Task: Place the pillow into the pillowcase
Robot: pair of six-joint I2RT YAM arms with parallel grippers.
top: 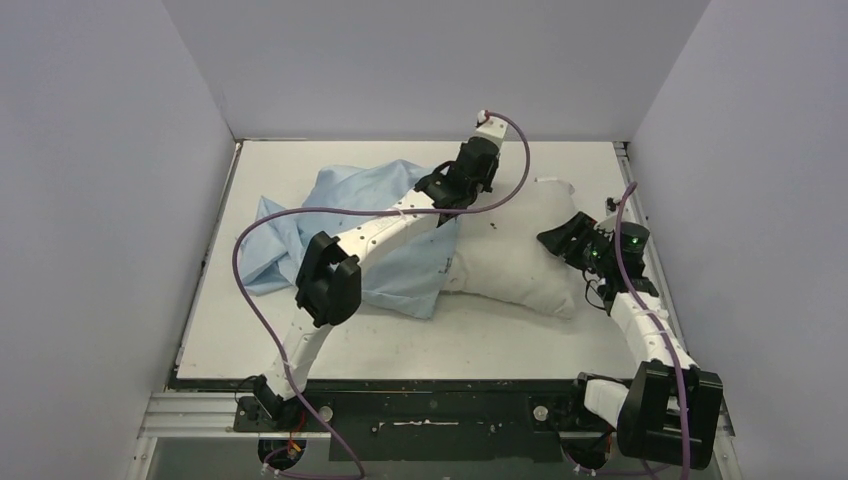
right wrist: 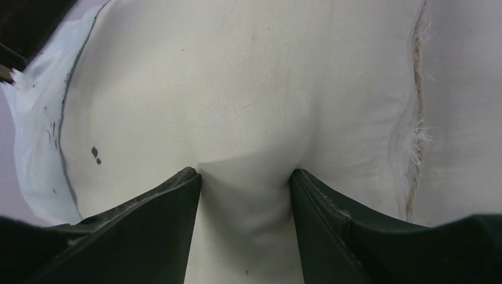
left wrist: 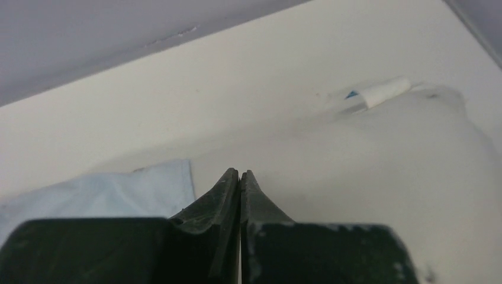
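The right tool (right wrist: 244, 173) pinches a fold of the pillow (right wrist: 237, 89); the left tool (left wrist: 239, 171), pressed together, hovers beside the pillowcase (left wrist: 118, 192).

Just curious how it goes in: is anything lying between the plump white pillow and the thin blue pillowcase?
Nothing visible lies between them: the plump white pillow directly touches the thin light blue fabric pillowcase. Only the left arm stretches above the pillowcase.
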